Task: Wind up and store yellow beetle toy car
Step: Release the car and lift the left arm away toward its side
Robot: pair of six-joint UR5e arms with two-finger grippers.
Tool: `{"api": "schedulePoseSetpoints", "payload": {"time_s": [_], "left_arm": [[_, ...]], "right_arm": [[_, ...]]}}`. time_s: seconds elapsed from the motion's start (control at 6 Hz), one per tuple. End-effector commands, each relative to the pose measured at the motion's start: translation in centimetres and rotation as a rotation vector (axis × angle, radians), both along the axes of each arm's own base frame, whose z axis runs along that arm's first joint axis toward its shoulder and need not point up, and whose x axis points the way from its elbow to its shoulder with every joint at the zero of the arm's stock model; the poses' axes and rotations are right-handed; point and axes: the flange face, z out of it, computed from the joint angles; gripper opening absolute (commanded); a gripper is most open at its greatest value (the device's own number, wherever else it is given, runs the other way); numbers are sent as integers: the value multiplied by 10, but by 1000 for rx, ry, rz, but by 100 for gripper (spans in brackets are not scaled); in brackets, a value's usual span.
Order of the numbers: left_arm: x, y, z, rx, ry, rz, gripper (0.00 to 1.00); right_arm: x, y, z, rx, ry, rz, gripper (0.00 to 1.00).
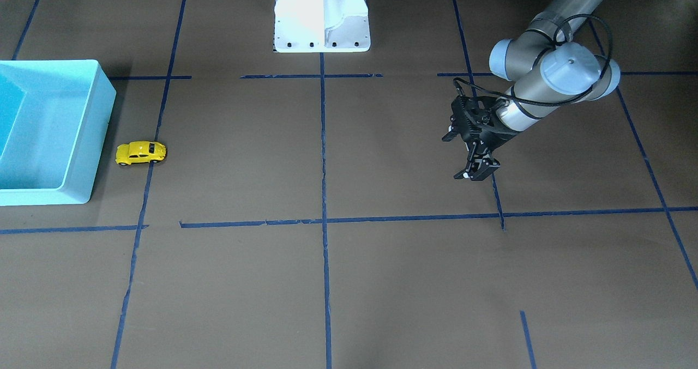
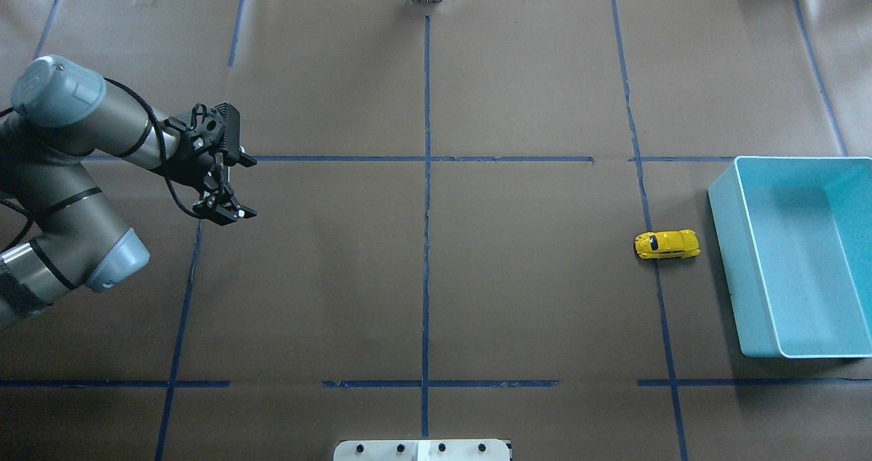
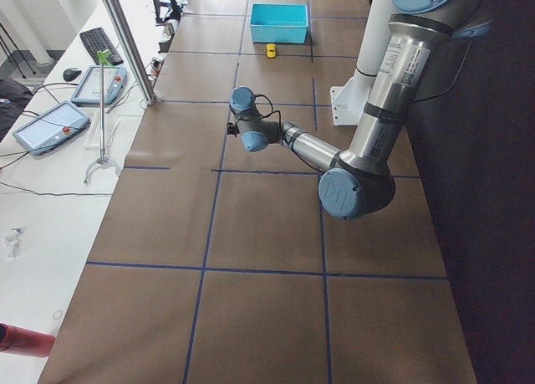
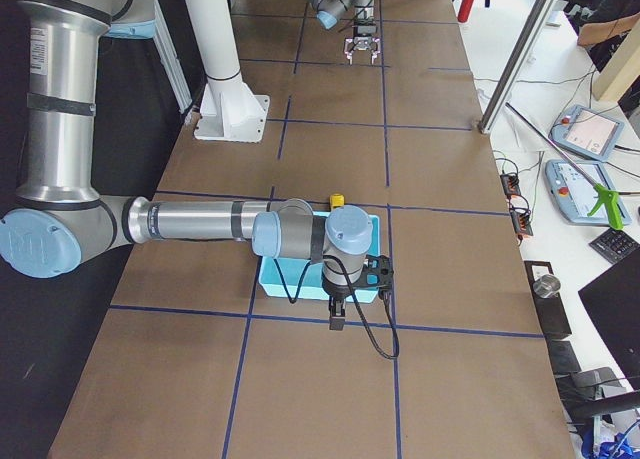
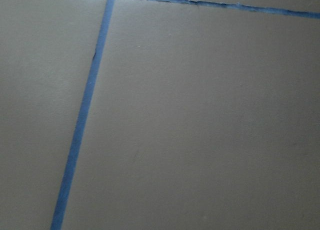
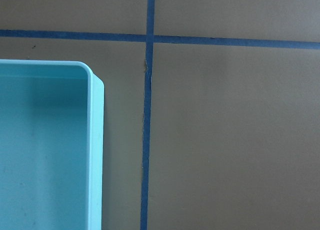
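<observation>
On the bench (image 1: 381,282), left of the front-facing view: you see the yellow beetle toy car (image 1: 140,153) just beside the turquoise bin (image 1: 87,140), outside it.
Left pincer (image 1: 476,171): open, empty, well apart from the car.
Right pincer (image 4: 339,319): open, empty.

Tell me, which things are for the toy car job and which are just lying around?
For the job:
- yellow beetle toy car, on the table beside the bin
- turquoise bin, probably where the car gets stored

Just lying about:
- keyboard
- mouse
- tablets, all on the white side bench
</observation>
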Motion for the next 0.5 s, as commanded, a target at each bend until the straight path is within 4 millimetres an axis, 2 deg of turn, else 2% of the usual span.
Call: {"api": "schedulePoseSetpoints", "payload": {"time_s": [0.0,0.17,0.33], "left_arm": [[-41,0,-12,-87,-62,-32,100],[-55,6,-30,-157,-119,-44,100],[-64,20,-47,-252,-197,-46,100]], "right_arm": [[0,0,0,0,-1,0,100],[-1,0,-1,1,-16,1,100],[-1,0,-1,1,-20,1,100]]}}
